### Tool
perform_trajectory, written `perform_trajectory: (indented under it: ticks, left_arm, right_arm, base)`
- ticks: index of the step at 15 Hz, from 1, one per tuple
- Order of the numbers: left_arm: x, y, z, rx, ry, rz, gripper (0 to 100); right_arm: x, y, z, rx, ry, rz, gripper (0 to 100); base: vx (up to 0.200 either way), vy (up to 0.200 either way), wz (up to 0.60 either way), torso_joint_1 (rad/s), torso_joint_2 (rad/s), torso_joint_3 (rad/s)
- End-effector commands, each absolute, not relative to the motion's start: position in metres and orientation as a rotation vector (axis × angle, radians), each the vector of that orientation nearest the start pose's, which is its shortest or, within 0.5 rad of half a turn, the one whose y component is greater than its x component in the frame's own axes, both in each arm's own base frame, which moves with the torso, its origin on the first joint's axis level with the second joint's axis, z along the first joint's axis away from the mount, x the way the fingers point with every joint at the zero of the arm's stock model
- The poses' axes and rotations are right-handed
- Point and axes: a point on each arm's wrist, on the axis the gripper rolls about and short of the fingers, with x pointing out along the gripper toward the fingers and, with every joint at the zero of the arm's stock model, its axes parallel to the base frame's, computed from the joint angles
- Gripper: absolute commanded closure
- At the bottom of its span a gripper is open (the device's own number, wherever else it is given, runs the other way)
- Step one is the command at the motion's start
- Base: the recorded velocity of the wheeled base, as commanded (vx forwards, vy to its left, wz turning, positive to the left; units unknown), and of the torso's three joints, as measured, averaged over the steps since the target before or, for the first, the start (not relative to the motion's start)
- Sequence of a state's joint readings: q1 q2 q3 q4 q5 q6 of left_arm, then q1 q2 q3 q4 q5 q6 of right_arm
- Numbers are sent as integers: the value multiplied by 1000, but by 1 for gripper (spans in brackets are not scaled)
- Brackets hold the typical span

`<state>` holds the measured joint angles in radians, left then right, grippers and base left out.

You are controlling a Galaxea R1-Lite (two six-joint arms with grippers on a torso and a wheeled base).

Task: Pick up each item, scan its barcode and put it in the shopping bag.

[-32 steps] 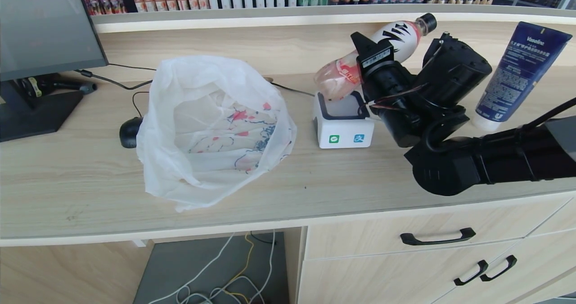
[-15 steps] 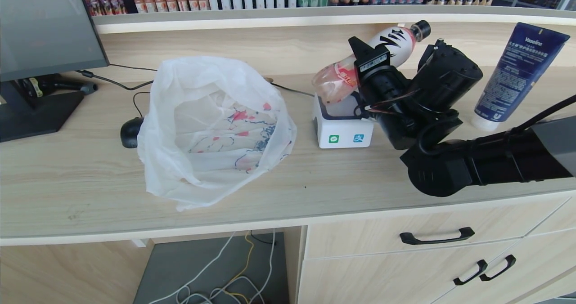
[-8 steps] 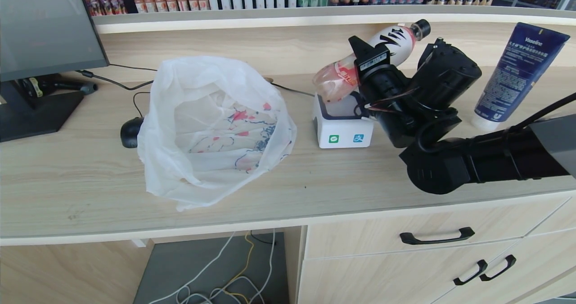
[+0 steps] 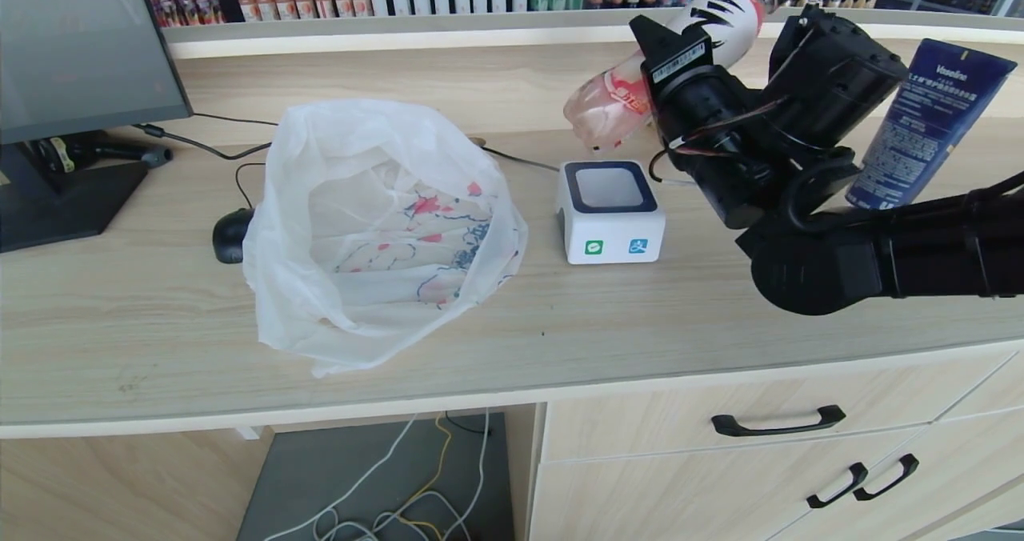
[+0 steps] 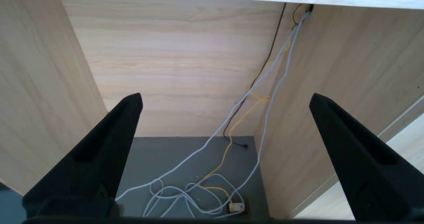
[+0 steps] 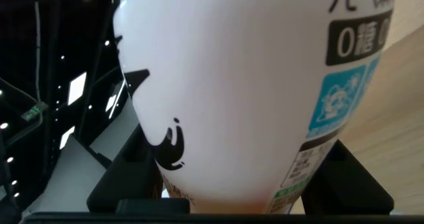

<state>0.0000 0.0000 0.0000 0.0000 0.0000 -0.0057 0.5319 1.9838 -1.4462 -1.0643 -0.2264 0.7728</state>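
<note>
— Where's the pink-and-white plastic drink bottle [image 4: 608, 97]?

— Up in the air, clamped around its middle by the right gripper [image 4: 672, 45]. It's tilted, dark cap pointing up toward the back shelf and pink base lower, on the bag side. The right wrist view has its white label [image 6: 252, 85] pressed between the two black fingers.

— Touching the scanner?

— No. The white cube-shaped scanner [image 4: 610, 211] with the dark-rimmed window sits on the pale wooden counter [image 4: 160, 317], and the bottle's base hangs above and beyond it, apart.

— And the bag?

— The white translucent plastic shopping bag [image 4: 376, 229] stands open-mouthed just beside the scanner, on its left, with red and blue print showing through. A small black computer mouse [image 4: 230, 235] lies against the bag's far-left side.

— Other goods?

— A dark blue squeeze tube [image 4: 928, 117] stands on its white cap at the counter's right, right behind the right arm.

— The left gripper [image 5: 225, 151]?

— Spread wide with nothing in it, down below the counter, facing loose white and yellow cables [image 5: 218, 177] on a grey floor between wooden panels.
</note>
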Motion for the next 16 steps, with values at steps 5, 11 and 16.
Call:
perform_trajectory:
  ticks: [5,11,16]
  left_arm:
    - [-23,0,75,-6,0,0,0]
    - [-23,0,75,-6,0,0,0]
    - [-23,0,75,-6,0,0,0]
  right_arm:
    - [302,198,339,890,-429,536,100]
    - [254,203,344,804,-408,592,100]
    - [226,205,351,685,-445,621,100]
  base:
    - [0,0,0,0,0,0]
    - [0,0,0,0,0,0]
    - [0,0,0,0,0,0]
